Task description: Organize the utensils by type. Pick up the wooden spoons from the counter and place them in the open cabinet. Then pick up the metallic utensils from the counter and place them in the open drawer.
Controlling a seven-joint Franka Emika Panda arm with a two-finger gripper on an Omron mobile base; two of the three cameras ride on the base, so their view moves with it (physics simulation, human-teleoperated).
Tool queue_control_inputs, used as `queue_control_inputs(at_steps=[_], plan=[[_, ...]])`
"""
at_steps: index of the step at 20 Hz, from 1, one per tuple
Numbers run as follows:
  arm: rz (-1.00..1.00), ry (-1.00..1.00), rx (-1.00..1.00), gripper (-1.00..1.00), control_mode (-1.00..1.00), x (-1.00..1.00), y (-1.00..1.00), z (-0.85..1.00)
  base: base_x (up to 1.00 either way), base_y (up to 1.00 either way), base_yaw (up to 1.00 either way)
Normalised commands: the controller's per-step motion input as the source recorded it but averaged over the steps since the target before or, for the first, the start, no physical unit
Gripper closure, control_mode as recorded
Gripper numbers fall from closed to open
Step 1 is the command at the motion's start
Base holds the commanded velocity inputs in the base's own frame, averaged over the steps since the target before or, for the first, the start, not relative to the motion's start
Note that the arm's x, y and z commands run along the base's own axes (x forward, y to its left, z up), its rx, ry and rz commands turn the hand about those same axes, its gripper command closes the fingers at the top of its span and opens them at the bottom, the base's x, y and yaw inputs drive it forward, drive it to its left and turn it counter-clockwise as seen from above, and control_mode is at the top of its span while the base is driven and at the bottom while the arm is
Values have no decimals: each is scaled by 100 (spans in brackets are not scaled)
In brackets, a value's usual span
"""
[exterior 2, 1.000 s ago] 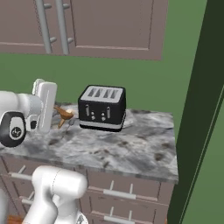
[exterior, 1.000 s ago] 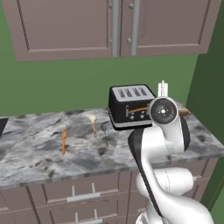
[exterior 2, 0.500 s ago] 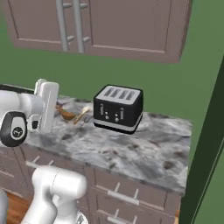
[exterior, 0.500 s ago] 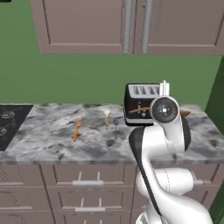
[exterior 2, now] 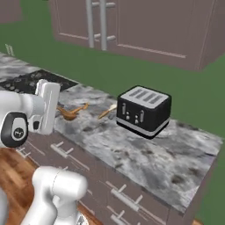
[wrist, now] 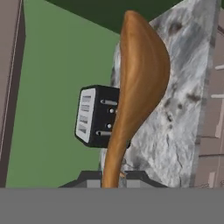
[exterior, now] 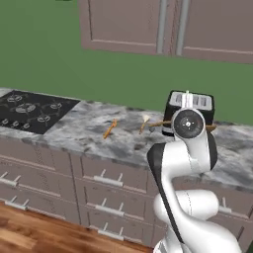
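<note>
The marbled counter [exterior: 89,133] runs long under closed wall cabinets [exterior 2: 145,30], bearing a black toaster [exterior 2: 143,110] toward its right; left of the toaster lie an orange-handled utensil [exterior: 109,129] and a cream-headed spoon [exterior: 144,123]. The hand [wrist: 113,178] is closed narrowly on the handle of the orange-brown wooden spoon [wrist: 138,87], held up off the counter.

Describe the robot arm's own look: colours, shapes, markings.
The arm is glossy white, built of rounded tubular links with dark bands at the joints. A round dark grey cap with a pale ring closes one joint; another in the right base view bears a small light marking. The end effector has two small dark grey finger tips. No cables are visible.
</note>
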Motion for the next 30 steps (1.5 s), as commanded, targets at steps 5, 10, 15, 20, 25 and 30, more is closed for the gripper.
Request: queue_control_inputs(at_steps=[5,10,15,20,25,30], plan=[[0,0,0,100,100,0,0,0,7,18,41],[0,0,0,100,100,0,0,0,38,88,8],[0,0,0,100,100,0,0,0,48,100,0],[0,0,0,100,100,0,0,0,36,100,0],[0,0,0,100,100,0,0,0,22,100,-3],[0,0,0,100,100,0,0,0,12,100,-5]])
